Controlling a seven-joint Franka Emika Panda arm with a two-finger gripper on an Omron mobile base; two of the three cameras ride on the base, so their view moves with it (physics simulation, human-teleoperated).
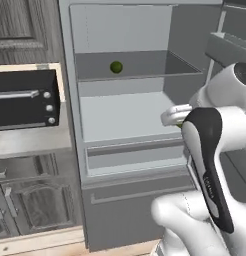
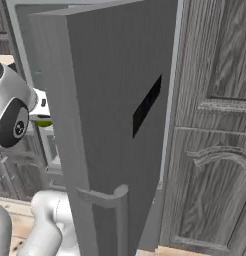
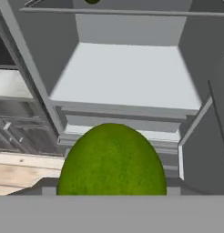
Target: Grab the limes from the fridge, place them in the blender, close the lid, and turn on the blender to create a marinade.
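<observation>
Fridge (image 1: 135, 115) was seen with its door (image 2: 120, 100) swung wide open; in the right base view the door's grey outer face and handle took up the middle of the frame. Inside, pale grey shelves and drawers were visible. One darker lime (image 1: 116, 67) sat on the upper shelf (image 1: 145, 72), towards its left side and set back from the front edge.

A second, brighter lime (image 3: 111, 161) was seen very close to the hand camera, low in the hand view and in front of the fridge's middle shelf (image 3: 127, 77). The finger tips were hidden behind it, so contact could not be confirmed, but the jaws were spread wide and the lime was probably clamped between them. In the left base view a small green sliver (image 1: 180, 124) was visible just beside the white hand, in front of the middle compartment; the same green was seen at the arm's wrist in the right base view (image 2: 43, 121).

A black toaster oven (image 1: 26, 100) with silver knobs was seen left of the fridge, standing on the countertop between dark grey cabinets (image 1: 25, 25). Light wooden floor (image 1: 40, 242) was visible below.
</observation>
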